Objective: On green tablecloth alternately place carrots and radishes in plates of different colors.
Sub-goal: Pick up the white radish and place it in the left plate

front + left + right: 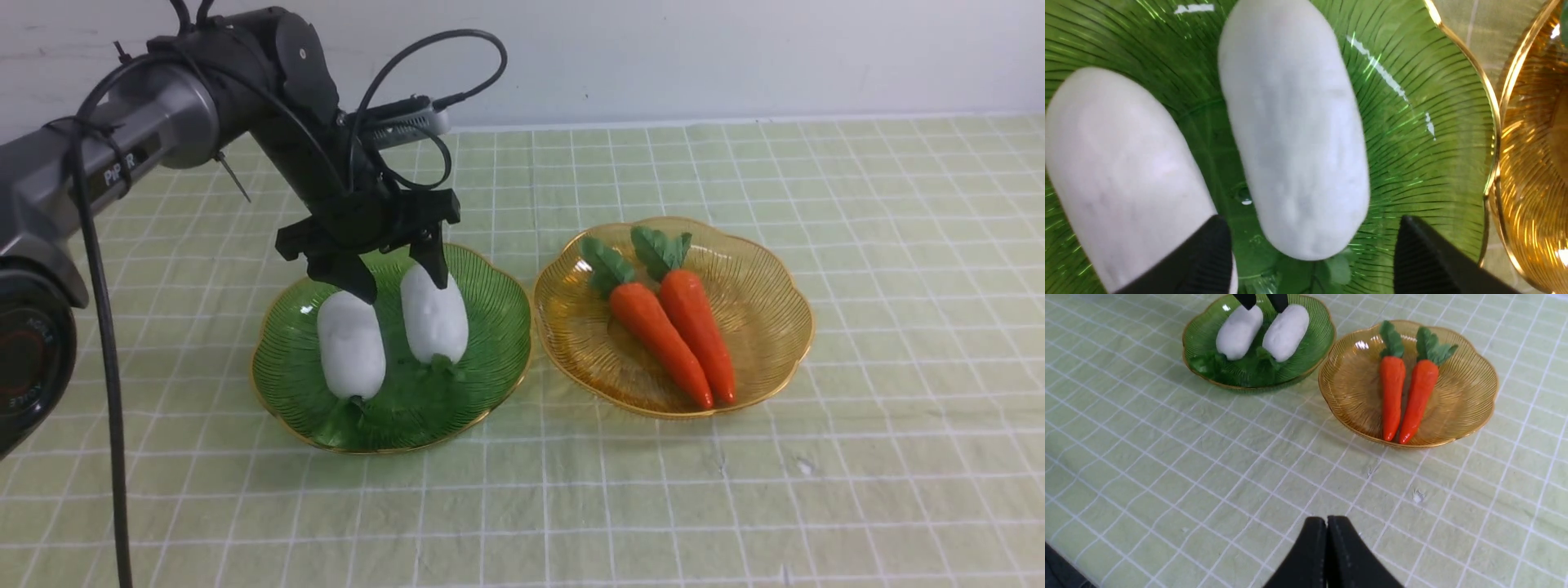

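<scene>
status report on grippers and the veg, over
left gripper open, straddling one radish. right gripper shut, over bare cloth. radishes both in green plate, carrots both in amber plate. nothing in the way.

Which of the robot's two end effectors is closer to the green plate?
Left. The left end effector hangs open directly over the green plate; the right end effector, shut, sits well back from it above the tablecloth.

Bright, even light; soft shadows; glare streaks on green plate (1412, 163)
</scene>
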You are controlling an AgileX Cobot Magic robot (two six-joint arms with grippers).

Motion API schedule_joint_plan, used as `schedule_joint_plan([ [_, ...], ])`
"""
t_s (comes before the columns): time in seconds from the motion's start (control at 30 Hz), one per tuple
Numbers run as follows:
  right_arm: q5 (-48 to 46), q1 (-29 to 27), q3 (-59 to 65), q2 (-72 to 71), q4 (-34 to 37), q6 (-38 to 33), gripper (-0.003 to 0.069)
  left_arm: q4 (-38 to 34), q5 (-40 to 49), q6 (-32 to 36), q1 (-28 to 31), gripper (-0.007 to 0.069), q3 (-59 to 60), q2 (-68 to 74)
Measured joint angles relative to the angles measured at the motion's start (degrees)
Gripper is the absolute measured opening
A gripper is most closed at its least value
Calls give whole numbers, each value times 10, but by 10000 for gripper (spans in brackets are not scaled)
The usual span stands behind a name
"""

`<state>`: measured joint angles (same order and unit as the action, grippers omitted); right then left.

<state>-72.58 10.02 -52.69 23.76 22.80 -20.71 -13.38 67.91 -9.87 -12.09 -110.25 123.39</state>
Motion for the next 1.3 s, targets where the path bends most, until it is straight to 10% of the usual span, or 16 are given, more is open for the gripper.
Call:
schedule_joint_plan([
  [0.33,367,0,273,-122,78,-79,-15,0,18,11,0,14,-13,0],
  [0.6,575,0,350,-122,107,-96,-15,0,24,15,0,-8,-13,0],
  [1.3,523,0,377,-147,92,-96,-15,46,24,47,0,-8,-13,-13],
])
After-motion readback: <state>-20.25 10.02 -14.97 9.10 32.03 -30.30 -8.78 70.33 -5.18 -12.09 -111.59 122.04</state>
